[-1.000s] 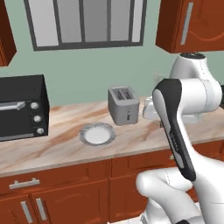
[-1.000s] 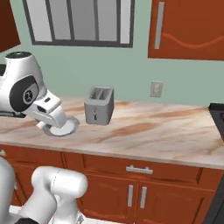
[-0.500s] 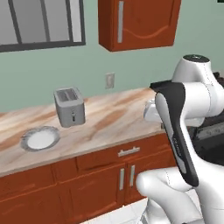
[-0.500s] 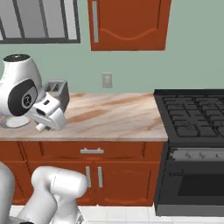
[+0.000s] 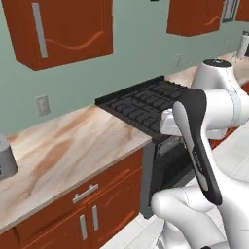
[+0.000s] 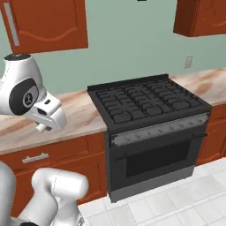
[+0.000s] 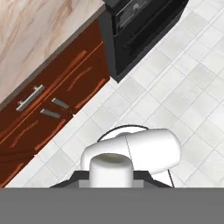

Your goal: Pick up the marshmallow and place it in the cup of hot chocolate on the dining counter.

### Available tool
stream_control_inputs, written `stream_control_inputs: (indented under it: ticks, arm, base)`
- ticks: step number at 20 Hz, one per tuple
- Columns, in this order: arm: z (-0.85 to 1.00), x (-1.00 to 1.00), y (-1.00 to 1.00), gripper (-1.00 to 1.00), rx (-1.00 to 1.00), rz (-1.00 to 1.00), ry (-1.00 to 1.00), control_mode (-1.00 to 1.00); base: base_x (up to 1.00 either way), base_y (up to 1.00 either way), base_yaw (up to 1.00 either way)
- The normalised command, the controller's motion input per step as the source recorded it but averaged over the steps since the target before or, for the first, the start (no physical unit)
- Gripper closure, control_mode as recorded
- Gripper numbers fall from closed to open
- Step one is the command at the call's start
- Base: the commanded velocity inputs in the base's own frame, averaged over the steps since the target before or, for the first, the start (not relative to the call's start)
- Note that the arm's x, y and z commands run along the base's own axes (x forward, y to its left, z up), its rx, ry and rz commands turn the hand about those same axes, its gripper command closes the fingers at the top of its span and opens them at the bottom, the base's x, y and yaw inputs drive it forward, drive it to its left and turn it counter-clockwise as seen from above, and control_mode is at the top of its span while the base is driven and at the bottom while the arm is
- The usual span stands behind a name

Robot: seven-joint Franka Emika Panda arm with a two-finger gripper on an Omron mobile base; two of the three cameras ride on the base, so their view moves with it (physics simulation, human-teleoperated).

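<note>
Left base view looked over a wall-backed marble counter (image 5: 58, 155) with red-brown cabinets below, a black stove (image 5: 146, 104) set into it, and the grey edge of a toaster (image 5: 6, 163) at the far left. Of the task's things only the marshmallow appeared, between the gripper's fingers: no yellow cup, no dining counter with its sink and stools, so where they lay could not be told. Judged from that, the task was partly done; the marshmallow was found and lifted, and carrying it to the cup and dropping it in remained.

The arm was folded close to its own body, the forearm raised and the wrist (image 6: 46, 114) tucked in front of the counter edge, hand pointing downward. The hand view looked straight down at the pale tiled floor (image 7: 175, 87), the cabinet fronts (image 7: 57, 105) and the oven door. The fingers were visible on both sides of the white marshmallow, closed on it.
</note>
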Motion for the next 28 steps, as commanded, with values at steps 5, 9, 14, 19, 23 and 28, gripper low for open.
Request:
stream_control_inputs:
  ticks: [5, 9, 14, 19, 23, 28]
  arm:
    - [0.0, 0.0, 0.0, 1.0, 0.0, 0.0, 0.0, 1.0]
    - [0.0, 0.0, 0.0, 1.0, 0.0, 0.0, 0.0, 1.0]
    - [0.0, 0.0, 0.0, 1.0, 0.0, 0.0, 0.0, 1.0]
    - [0.0, 0.0, 0.0, 1.0, 0.0, 0.0, 0.0, 1.0]
    - [0.0, 0.0, 0.0, 1.0, 0.0, 0.0, 0.0, 1.0]
    - [0.0, 0.0, 0.0, 1.0, 0.0, 0.0, 0.0, 1.0]
  base:
    - [0.0, -0.48, -0.64]
    - [0.0, -0.47, -0.62]
    - [0.0, -0.41, -0.58]
    - [0.0, -0.16, -0.66]
    - [0.01, -0.01, -0.73]
    - [0.03, 0.0, -0.72]
